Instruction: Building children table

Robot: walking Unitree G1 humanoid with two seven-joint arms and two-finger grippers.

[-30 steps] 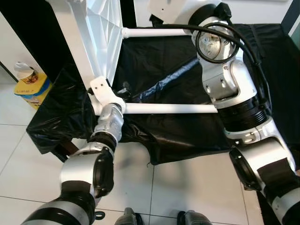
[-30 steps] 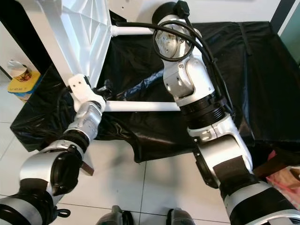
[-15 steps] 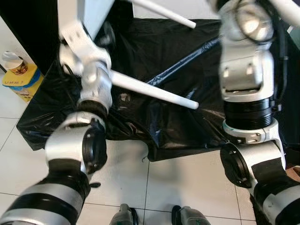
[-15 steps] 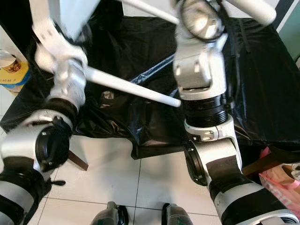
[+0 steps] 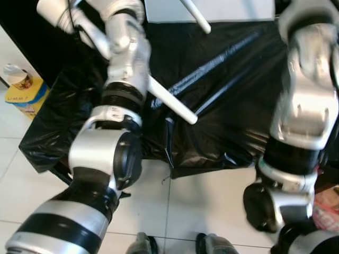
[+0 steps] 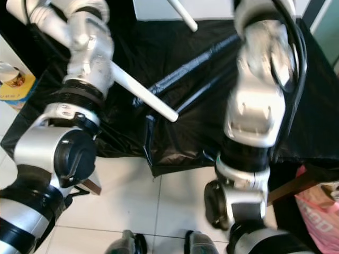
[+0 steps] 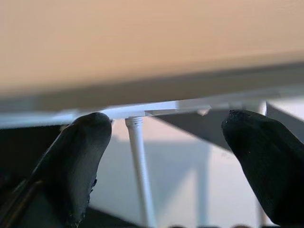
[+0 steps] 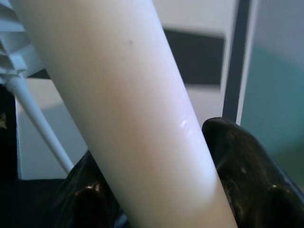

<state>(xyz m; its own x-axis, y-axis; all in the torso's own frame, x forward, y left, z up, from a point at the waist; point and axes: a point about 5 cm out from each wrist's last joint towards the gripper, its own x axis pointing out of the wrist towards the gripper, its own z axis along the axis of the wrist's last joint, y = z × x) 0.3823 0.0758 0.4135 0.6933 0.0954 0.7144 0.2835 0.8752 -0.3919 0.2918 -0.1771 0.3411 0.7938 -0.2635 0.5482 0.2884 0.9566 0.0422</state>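
The left arm has swung up high, and the small white plastic table has tipped up with it. Now a round white table leg pokes out over the bench under black plastic sheet. The right gripper pinches another thick white leg between its fingers. The left gripper has its fingers spread, just under the table's flat top. I think the table is being turned onto its feet.

A table leg slants out from behind the left arm over the sheet-covered surface, a second leg pokes in farther back, the right arm stands to the right, and a cup on a box sits far left on the floor
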